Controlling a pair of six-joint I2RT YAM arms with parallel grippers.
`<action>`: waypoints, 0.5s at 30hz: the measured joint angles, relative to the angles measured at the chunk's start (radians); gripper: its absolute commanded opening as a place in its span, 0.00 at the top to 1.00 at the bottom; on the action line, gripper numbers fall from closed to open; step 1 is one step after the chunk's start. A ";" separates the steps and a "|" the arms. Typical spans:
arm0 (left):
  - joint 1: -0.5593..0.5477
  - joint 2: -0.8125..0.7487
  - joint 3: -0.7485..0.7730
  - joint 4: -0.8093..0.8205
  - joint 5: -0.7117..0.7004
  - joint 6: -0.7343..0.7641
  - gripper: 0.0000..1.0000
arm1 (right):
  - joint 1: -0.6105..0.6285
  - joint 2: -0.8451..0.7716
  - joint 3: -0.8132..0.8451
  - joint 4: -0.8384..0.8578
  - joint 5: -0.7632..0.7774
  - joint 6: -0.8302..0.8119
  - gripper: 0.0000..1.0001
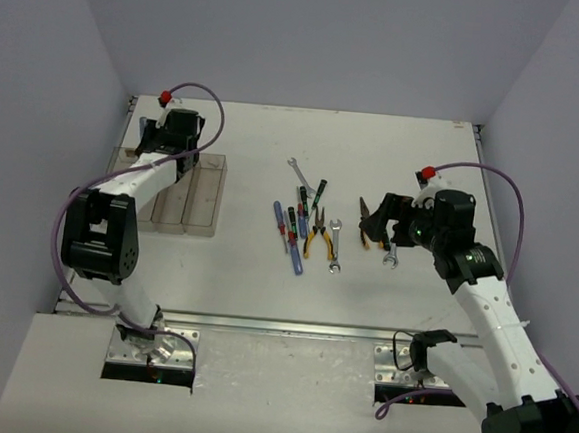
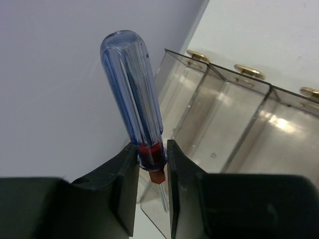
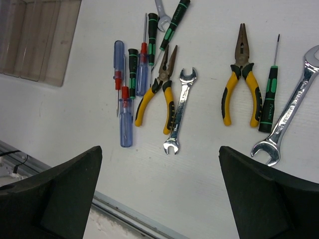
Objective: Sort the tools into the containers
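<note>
Blue clear-plastic screwdriver (image 2: pixel 132 94), which I judge light, stiff and slick: my left gripper (image 2: pixel 152 167) pinches its red collar, handle upward, centre frame, over the containers (image 2: pixel 259 109) at right. My right gripper (image 3: pixel 159 159) gapes empty above the loose tools (image 3: pixel 179 109).
</note>
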 measured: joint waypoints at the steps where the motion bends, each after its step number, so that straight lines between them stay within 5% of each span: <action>1: 0.009 0.011 -0.010 0.029 0.003 0.042 1.00 | 0.000 -0.004 -0.003 0.001 0.000 -0.001 0.01; 15: 0.200 0.140 -0.055 0.192 0.137 0.306 0.94 | 0.019 0.045 -0.015 0.007 0.011 -0.017 0.01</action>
